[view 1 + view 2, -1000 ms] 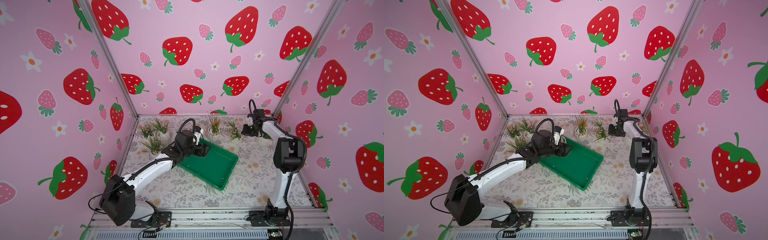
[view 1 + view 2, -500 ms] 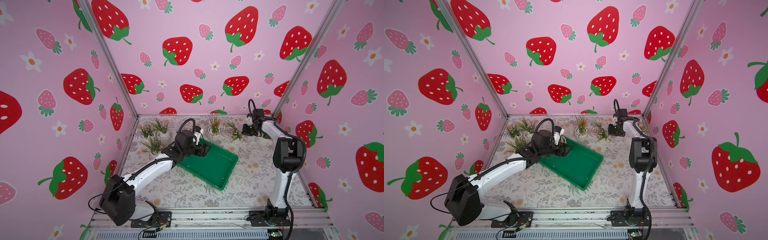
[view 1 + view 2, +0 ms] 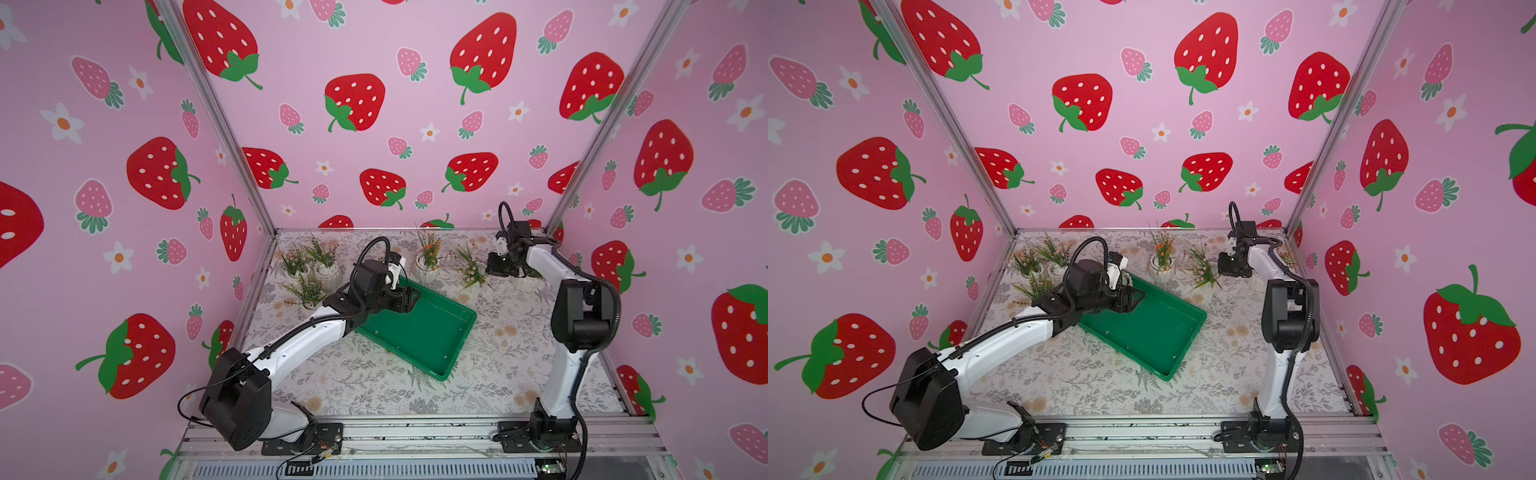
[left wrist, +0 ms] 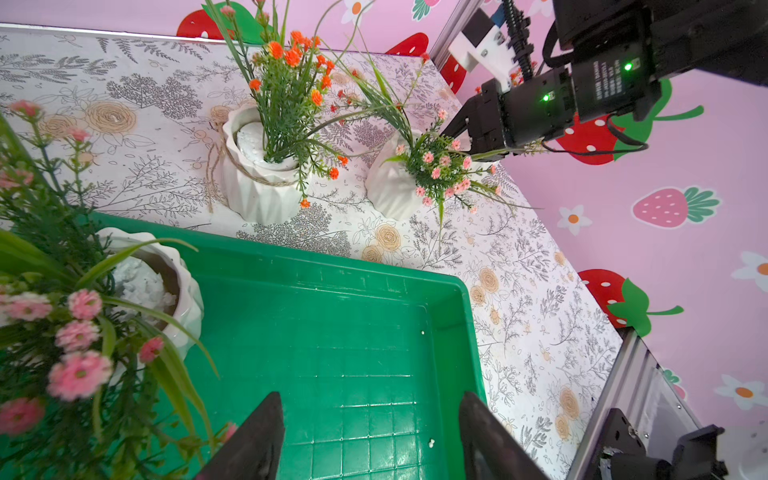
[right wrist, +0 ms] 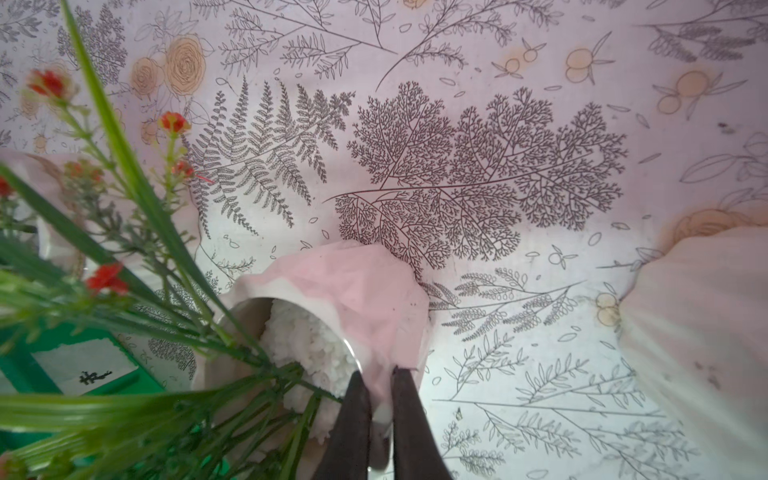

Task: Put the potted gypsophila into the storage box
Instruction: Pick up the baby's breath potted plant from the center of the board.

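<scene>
**Q:** What carries the scene, and where is the storage box [image 3: 424, 332]?

**A:** The patterned surface [image 3: 374, 386] carries it. The green box lies at its middle, turned at an angle. One pot [image 4: 189, 307] appears to stand in the box's far left corner. It is just beside the left hand [image 4: 370, 399], which hangs open and empty over the box floor.

**Q:** Which potted gypsophila is in hand?

**A:** The tilted pot [image 5: 374, 291], far and right of the box and apart from it, near the orange-flowered pot [image 4: 257, 183]. The right hand [image 5: 377, 372] is closed on its rim, one finger inside against the white filling and one outside.

**Q:** How will it handle?

**A:** It is probably light, stiff and smooth-walled, and likely to break if knocked. The sprigs [image 5: 104, 409] are soft and give no hold. The rim pinch is the sensible grip, though an off-centre hold may let the pot swing or slip. Whether its base is clear of the surface cannot be told.
</scene>
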You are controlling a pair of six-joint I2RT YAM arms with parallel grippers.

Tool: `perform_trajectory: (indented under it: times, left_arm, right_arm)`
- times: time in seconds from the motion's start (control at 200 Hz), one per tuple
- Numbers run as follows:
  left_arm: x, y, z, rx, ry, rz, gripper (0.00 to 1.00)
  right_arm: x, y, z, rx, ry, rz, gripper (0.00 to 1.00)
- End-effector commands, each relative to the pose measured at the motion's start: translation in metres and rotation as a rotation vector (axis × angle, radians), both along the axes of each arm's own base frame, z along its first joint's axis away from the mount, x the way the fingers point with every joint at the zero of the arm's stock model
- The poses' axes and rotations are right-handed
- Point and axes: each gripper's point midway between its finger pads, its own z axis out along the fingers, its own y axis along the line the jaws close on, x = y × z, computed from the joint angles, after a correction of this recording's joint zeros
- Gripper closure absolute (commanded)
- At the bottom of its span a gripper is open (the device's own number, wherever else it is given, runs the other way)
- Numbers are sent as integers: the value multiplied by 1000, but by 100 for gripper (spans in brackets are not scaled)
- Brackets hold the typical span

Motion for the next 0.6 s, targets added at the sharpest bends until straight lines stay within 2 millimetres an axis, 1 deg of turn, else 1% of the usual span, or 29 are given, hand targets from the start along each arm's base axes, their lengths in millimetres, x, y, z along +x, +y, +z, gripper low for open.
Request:
perform_trajectory:
  times: [0.0,0.17,0.31,0.465,0.595]
  left_arm:
    - [7,-1,21,-27,-45,18,31]
    - [5,5,21,-30,-50,40,32]
    - [3,8,20,-29,-55,51,32]
    - [-1,14,30,-41,-75,68,32]
    - [-3,23,36,-55,-104,108,33]
  right_arm:
    - [-5,-1,32,9,-58,-1,100]
    - [-13,-5,51,17,-100,-20,100]
    - [-20,-5,67,36,-138,-25,100]
    - [-31,-3,81,63,-166,-25,100]
    - [-43,2,101,99,-205,-13,100]
